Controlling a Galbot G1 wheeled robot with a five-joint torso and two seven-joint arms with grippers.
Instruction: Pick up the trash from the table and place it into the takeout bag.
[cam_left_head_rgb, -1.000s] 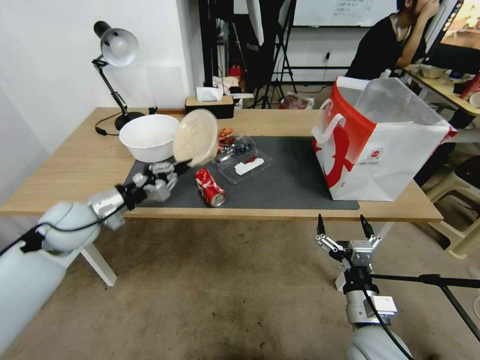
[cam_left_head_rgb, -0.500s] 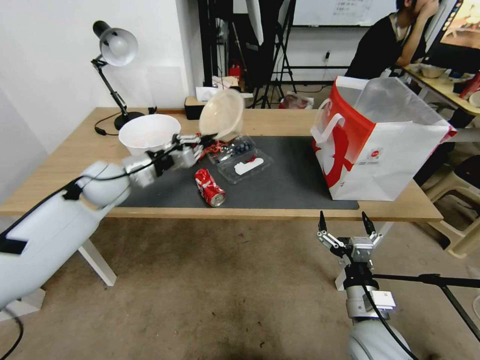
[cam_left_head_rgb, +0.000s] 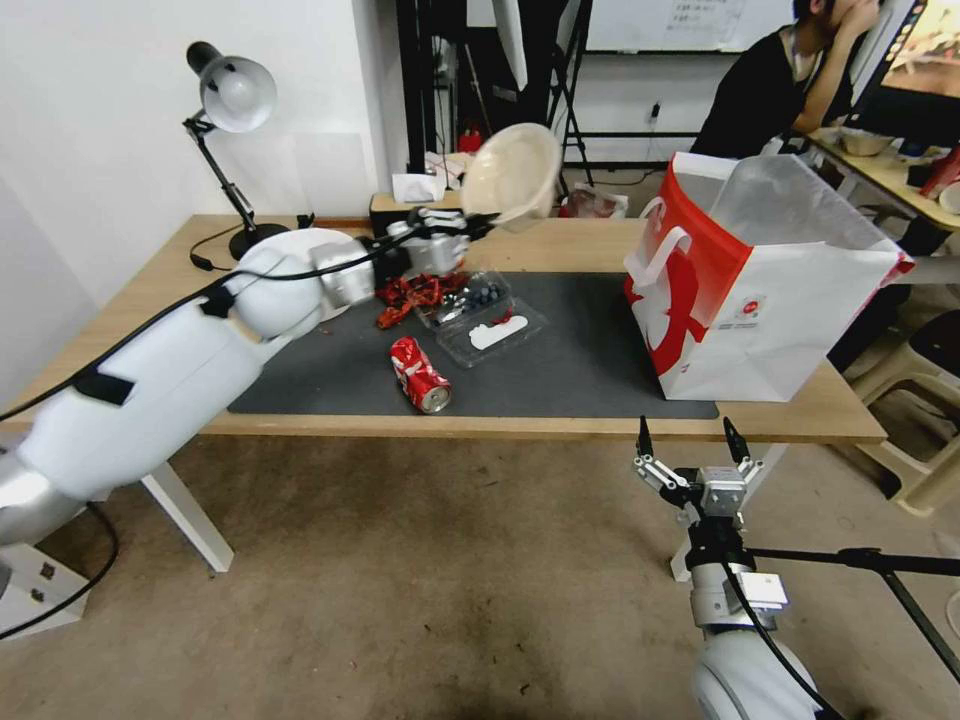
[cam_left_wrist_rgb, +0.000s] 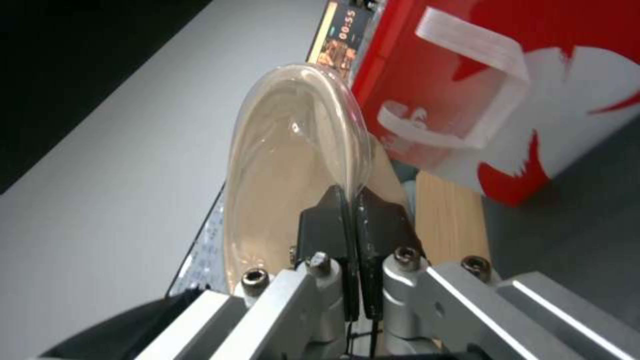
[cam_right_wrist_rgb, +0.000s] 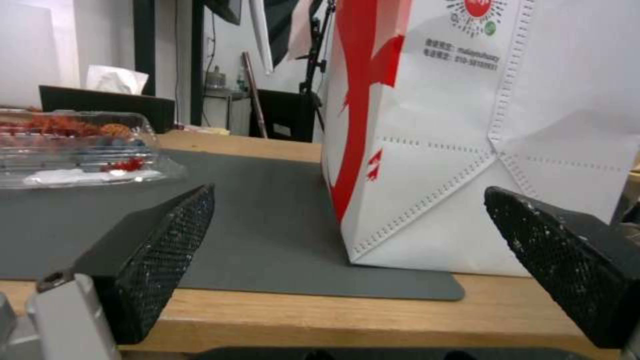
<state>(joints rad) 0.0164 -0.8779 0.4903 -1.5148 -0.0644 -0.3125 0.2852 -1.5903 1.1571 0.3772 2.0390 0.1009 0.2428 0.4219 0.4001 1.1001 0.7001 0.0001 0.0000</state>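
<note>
Head view showed a long light-wood table (cam_left_head_rgb: 150, 330) on white legs in the middle of the frame, a dark grey mat (cam_left_head_rgb: 590, 370) lying along its near half. At the right end of the mat stood the takeout bag (cam_left_head_rgb: 770, 290), white with a red side panel, mouth open, silvery lining visible. Left of centre on the mat lay a crushed red soda can (cam_left_head_rgb: 420, 374), and behind it a clear clamshell container (cam_left_head_rgb: 480, 318) with red scraps beside it. At the upper left of the frame a black desk lamp (cam_left_head_rgb: 228, 120) stood on the table's far edge before a white wall; a tissue box (cam_left_head_rgb: 418, 190) sat farther along that edge. The floor below was bare and grey-brown.

The left gripper (cam_left_head_rgb: 462, 222) was above the table's far side, left of the bag, its jaws pinched together on the rim of a beige bowl, held tilted in the air. The right gripper (cam_left_head_rgb: 690, 446) hung below the table's near edge at lower right, jaws spread wide with nothing between them.
</note>
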